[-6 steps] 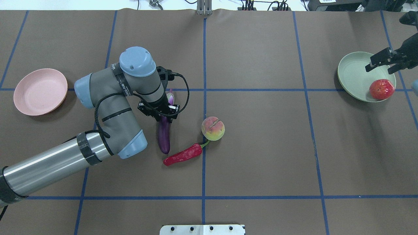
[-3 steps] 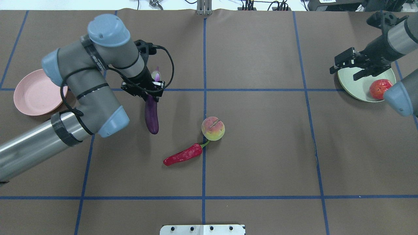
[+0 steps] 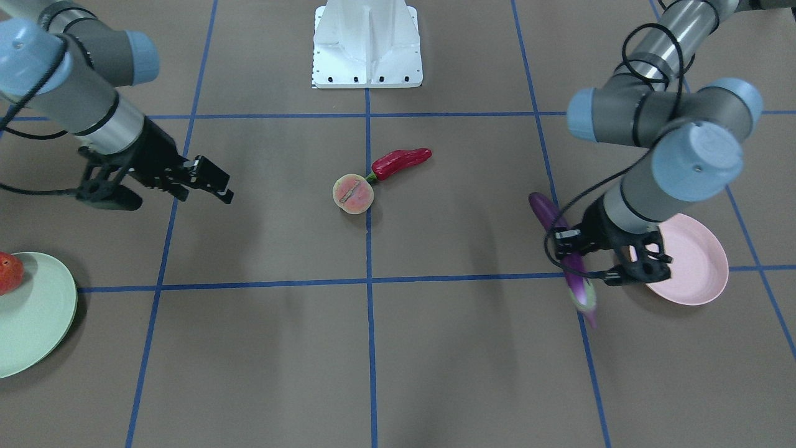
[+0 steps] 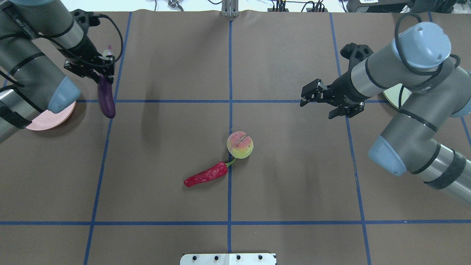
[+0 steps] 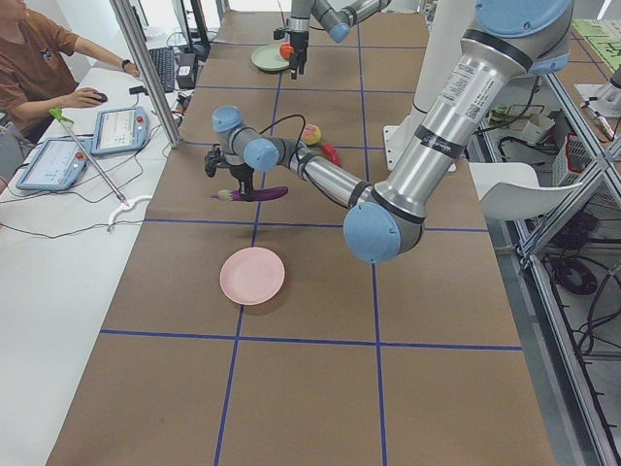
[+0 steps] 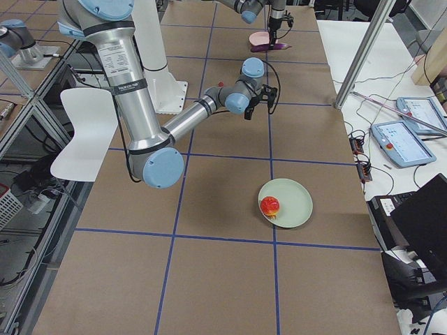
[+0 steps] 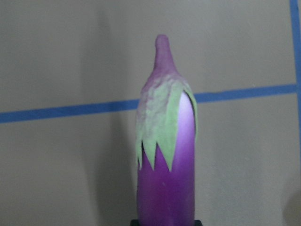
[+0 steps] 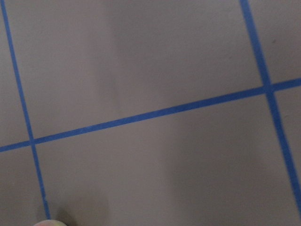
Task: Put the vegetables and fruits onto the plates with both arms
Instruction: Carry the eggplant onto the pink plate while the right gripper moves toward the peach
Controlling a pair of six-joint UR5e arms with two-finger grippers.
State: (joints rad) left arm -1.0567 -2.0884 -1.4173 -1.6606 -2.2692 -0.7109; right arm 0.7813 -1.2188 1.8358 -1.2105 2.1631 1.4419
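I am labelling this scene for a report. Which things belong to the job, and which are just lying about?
Job: eggplant, chili pepper, peach, pomegranate, green plate, pink plate.
Lying about: white base block, tablets, white chair.

Bright and even from overhead, with only faint, soft-edged shadows on the brown table cover [image 4: 176, 55]. Blown out to white along the overhead view's 12 o'clock edge. Motion-smeared at the cap end of the eggplant [image 3: 578, 280], 4 o'clock in the front-facing view. Softer, dimmer and greyish in both wrist views.
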